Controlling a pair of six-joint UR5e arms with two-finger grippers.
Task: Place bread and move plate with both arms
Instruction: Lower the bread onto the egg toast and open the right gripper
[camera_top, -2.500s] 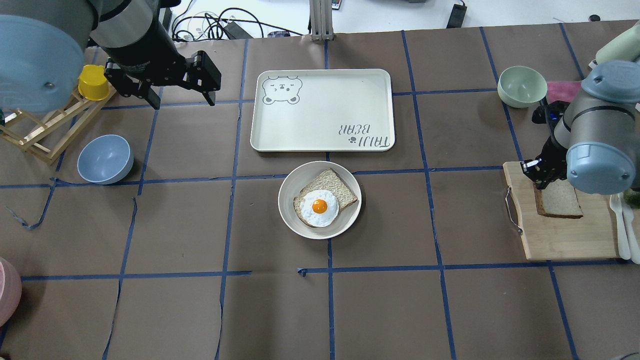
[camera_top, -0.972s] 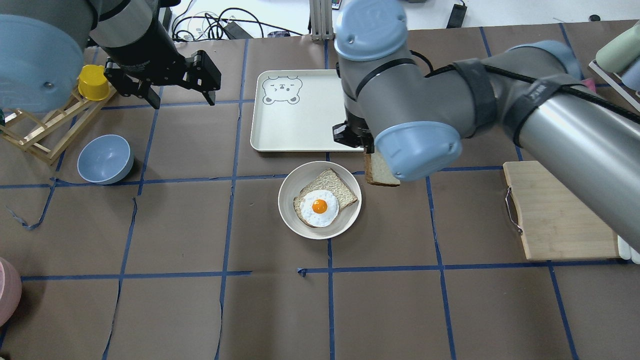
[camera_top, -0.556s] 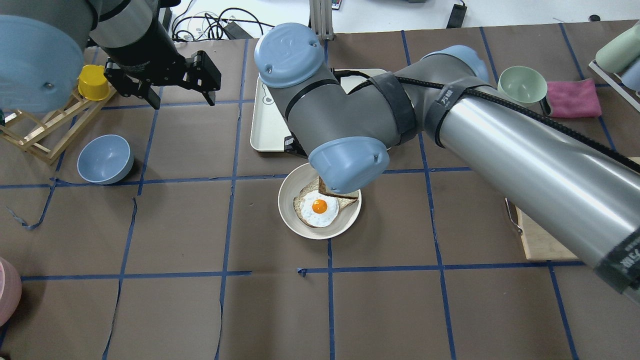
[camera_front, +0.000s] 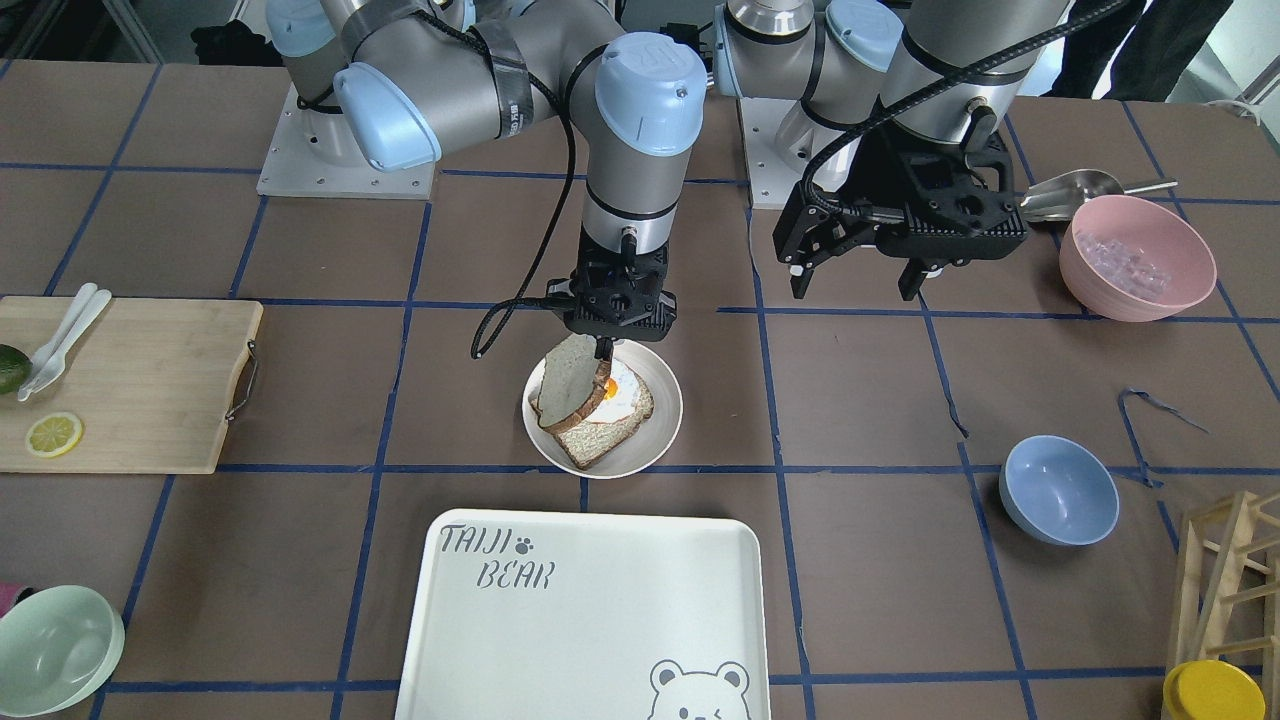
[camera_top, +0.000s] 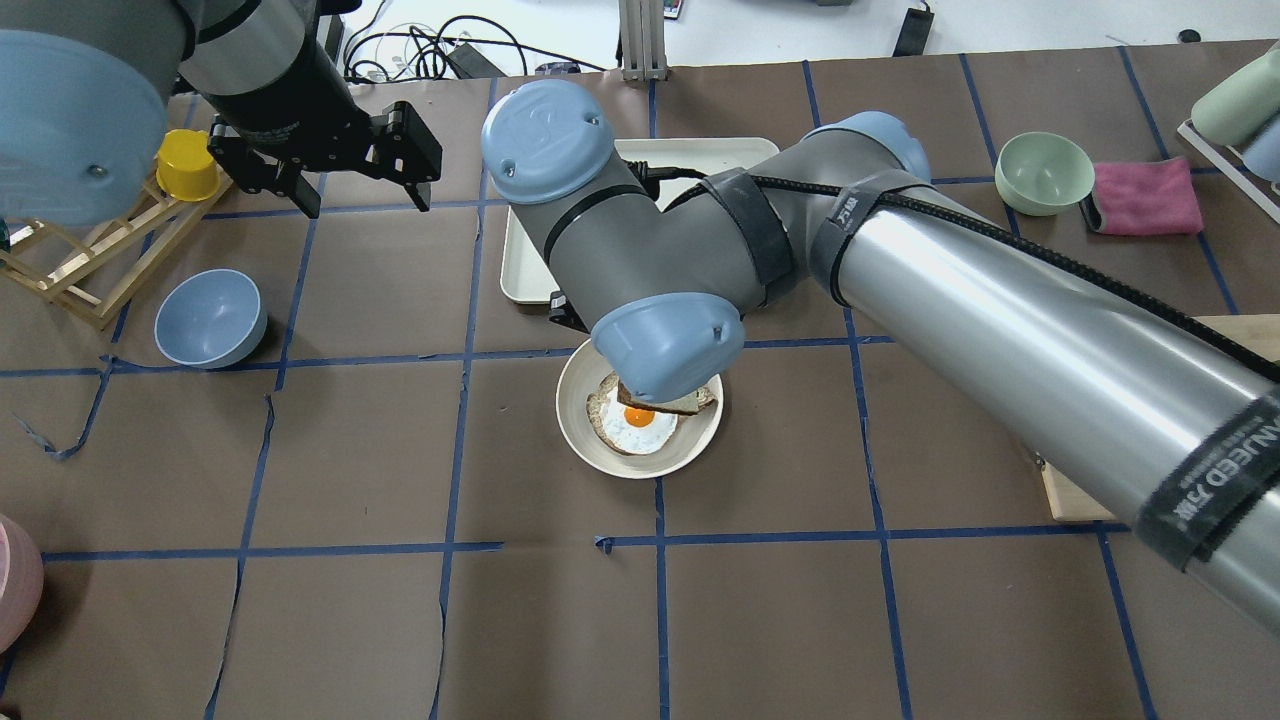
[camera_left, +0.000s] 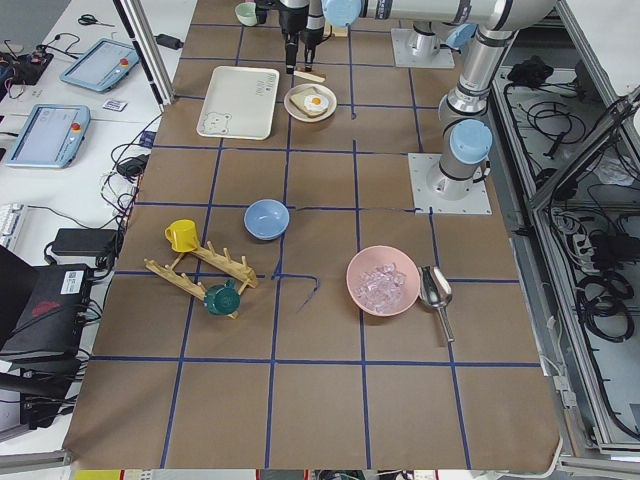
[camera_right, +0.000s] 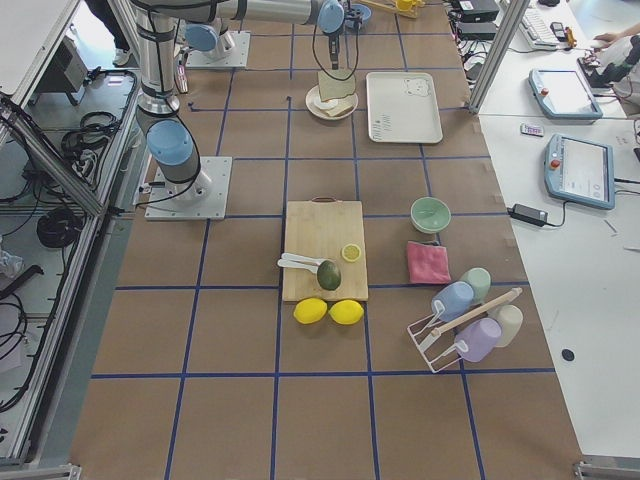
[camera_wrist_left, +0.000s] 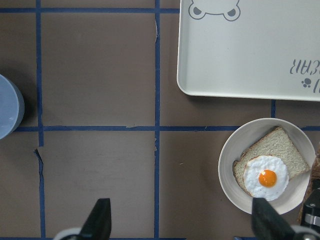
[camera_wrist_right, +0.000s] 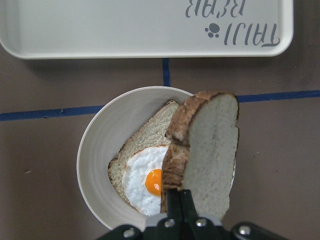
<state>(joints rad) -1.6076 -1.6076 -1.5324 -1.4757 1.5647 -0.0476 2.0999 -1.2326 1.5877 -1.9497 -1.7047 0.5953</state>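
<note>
Your right gripper (camera_front: 603, 352), fingers (camera_wrist_right: 176, 202) pinching the bread (camera_front: 568, 385), has carried it over the plate (camera_front: 662, 428) (left gripper (camera_front: 855, 290) idle, fingers spread), so lowering comes next.

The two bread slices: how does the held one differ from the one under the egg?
The bread hangs tilted from the right gripper above the plate; the egg slice lies flat on it. The bread is bare; the egg slice carries a fried egg. Both have brown crusts.

place: robotics lab | cues: teach pendants (camera_left: 40, 135), cables (camera_left: 590, 285), tape-gridded table (camera_left: 300, 410)
</note>
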